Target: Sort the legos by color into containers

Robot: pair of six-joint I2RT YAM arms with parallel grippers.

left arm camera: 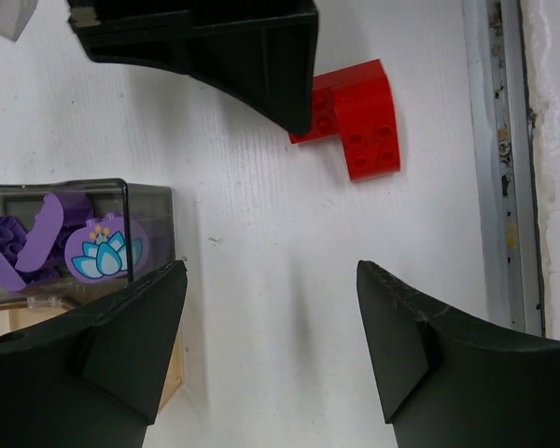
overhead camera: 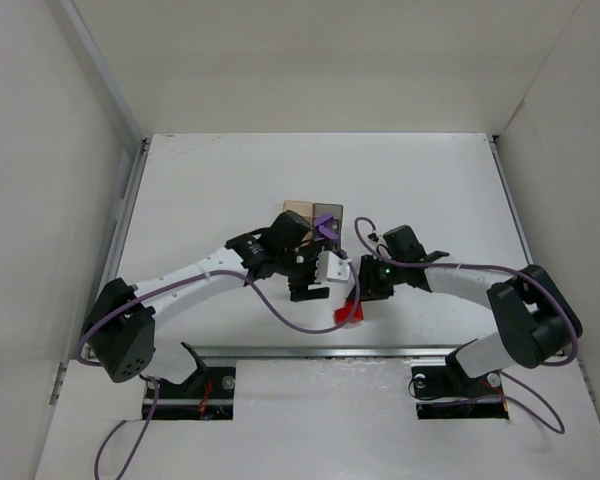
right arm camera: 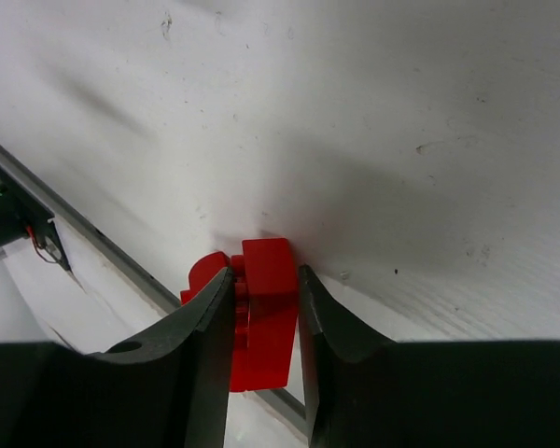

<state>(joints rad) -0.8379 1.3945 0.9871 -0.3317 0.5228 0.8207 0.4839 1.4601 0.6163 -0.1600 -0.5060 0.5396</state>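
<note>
My right gripper (right arm camera: 264, 275) is clamped on the red L-shaped lego (right arm camera: 266, 313), at 5 o'clock from the grey bin (overhead camera: 327, 213) on the worktop (overhead camera: 210, 180). My left gripper (left arm camera: 271, 271) hangs open. That bin, holding purple legos (left arm camera: 37, 238), lies at its 12 o'clock.

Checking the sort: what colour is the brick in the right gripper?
Red; the brick shows best in the right wrist view.

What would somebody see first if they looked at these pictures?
The bright red L-shaped lego, pinched in the right gripper near the front edge of the table. Next, the smoky grey bin of purple legos, one with a blue flower, beside the open left gripper.
</note>
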